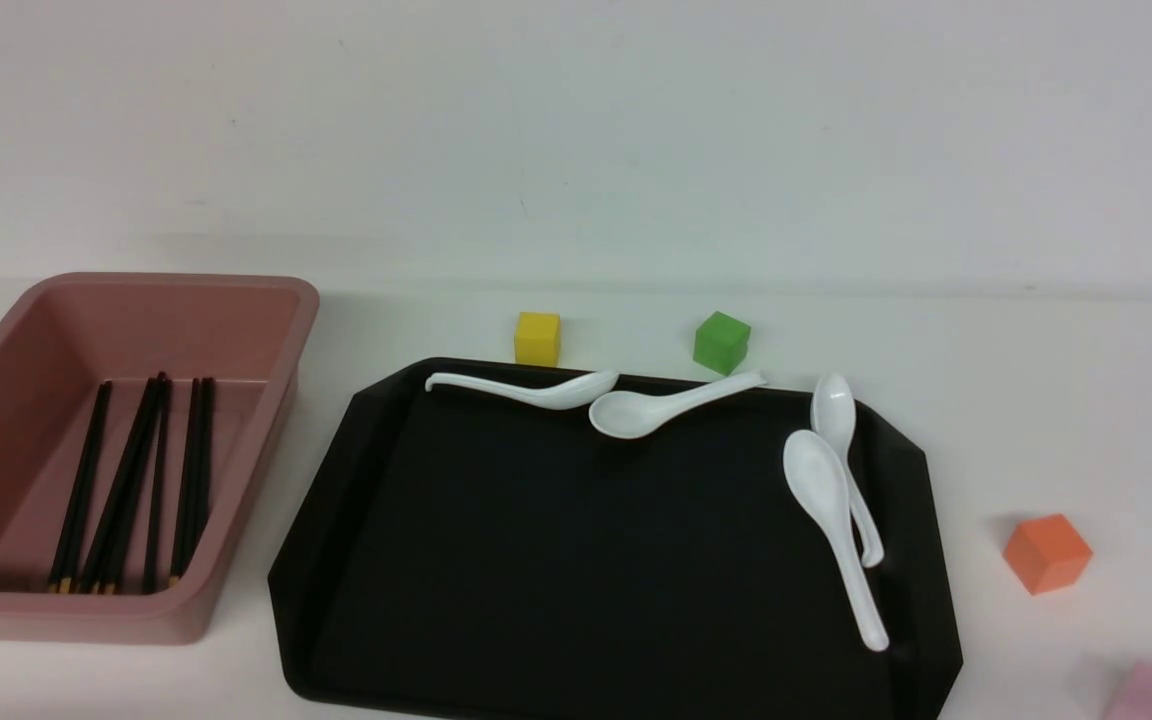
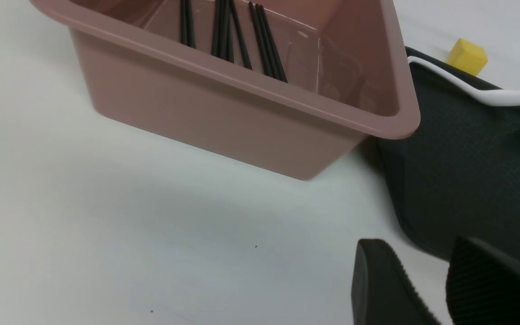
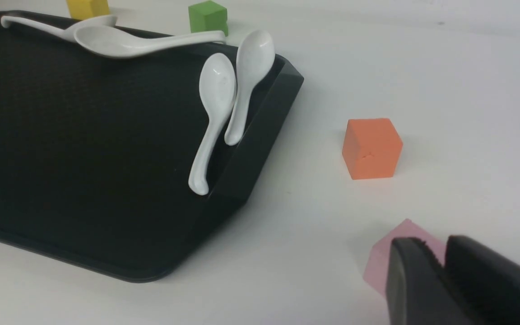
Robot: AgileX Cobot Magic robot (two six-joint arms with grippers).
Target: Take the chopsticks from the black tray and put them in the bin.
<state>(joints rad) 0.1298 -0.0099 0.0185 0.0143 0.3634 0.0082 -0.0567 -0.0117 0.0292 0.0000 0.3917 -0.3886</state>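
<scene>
Black tray (image 1: 576, 560): largest item, flat on the bench (image 1: 1036, 400); glossy, low rim. No chopsticks visible on it, only four white spoons (image 1: 826, 500).

Bin (image 1: 266, 400): pink tub just left of the tray. All visible chopsticks (image 1: 136, 480) lie on its floor, roughly parallel, gold tips toward the robot. Judgement: transfer looks complete.

Handling, judged: chopsticks are light, stiff, thin and smooth, so apt to roll or slip. Take hold near mid-length, across the shaft, to avoid tipping.

Left gripper (image 2: 427, 289): fingers apart with a clear gap, empty, low over the bench near the tray corner.

Right gripper (image 3: 440, 280): fingers nearly together, a narrow slit showing, holding nothing; pink block (image 3: 400, 253) behind.
</scene>
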